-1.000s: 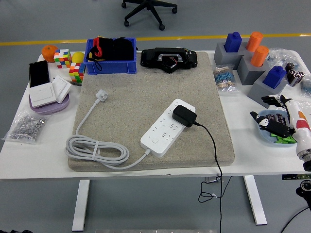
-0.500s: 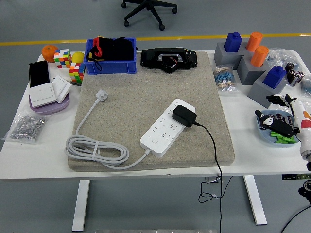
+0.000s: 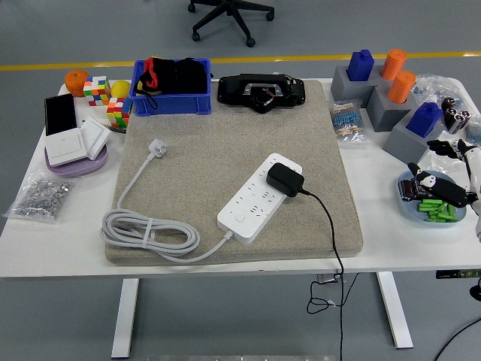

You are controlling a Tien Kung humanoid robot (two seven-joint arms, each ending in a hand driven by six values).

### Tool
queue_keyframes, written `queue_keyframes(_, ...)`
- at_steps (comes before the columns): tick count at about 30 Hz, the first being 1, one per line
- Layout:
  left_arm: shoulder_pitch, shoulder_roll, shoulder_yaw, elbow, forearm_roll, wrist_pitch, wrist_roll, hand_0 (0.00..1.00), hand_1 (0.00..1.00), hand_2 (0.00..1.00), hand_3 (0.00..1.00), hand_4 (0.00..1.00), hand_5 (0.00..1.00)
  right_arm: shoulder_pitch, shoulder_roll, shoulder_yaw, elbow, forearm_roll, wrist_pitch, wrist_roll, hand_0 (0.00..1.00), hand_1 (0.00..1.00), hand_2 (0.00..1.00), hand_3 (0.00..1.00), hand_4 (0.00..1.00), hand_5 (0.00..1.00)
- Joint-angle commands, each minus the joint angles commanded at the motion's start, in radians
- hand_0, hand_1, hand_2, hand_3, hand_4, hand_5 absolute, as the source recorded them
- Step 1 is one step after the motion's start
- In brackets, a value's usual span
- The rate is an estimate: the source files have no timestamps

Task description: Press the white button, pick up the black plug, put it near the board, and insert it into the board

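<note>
**Plug sits in the strip, hand waits at the side**

Sitting in the far end of the white power strip (image 3: 259,201) is the black plug (image 3: 285,180). Its black cord (image 3: 331,233) runs off the plug toward the right, then down past the near edge of the white table (image 3: 195,265). The strip is laid at a slant on a big grey mat (image 3: 225,128). A round white button (image 3: 239,219) is seen at the strip's near end. The strip's own grey cable (image 3: 150,237) is coiled on the mat at the left, and its white end plug (image 3: 156,147) is laid farther back.

The right hand (image 3: 451,177) is seen only at the right edge of the picture, well apart from the strip. Its fingers are spread out and nothing is held in them. It is held over a light blue dish (image 3: 409,207) with green bits inside.

A blue bin (image 3: 171,101) is set on the back left part of the mat. Grey blocks (image 3: 383,109) with blue and orange pegs are placed at the far right. Colour cubes (image 3: 98,92) are set at the far left.
</note>
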Motion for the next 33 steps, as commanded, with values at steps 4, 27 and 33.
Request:
queue_keyframes(4, 0.007, -0.002, -0.006, 0.0, -0.001, 0.002, 0.001, 0.686, 0.676, 0.657, 0.685, 0.563, 0.199, -0.002, 0.003, 0.016, -0.006, -0.001, 0.005, -0.003, 0.754, 0.675, 0.644, 0.637, 0.882, 0.344)
queue_keyframes(27, 0.016, -0.001, -0.021, 0.0, 0.009, 0.006, 0.0, 0.685, 0.677, 0.657, 0.685, 0.563, 0.198, 0.004, 0.01, 0.087, -0.003, -0.007, 0.007, -0.004, 0.75, 0.674, 0.646, 0.637, 0.879, 0.342)
queue_keyframes(33, 0.013, -0.001, -0.016, 0.0, 0.002, 0.006, -0.001, 0.685, 0.676, 0.657, 0.685, 0.563, 0.198, 0.005, 0.011, 0.093, 0.001, -0.008, 0.006, -0.004, 0.749, 0.673, 0.645, 0.638, 0.879, 0.341)
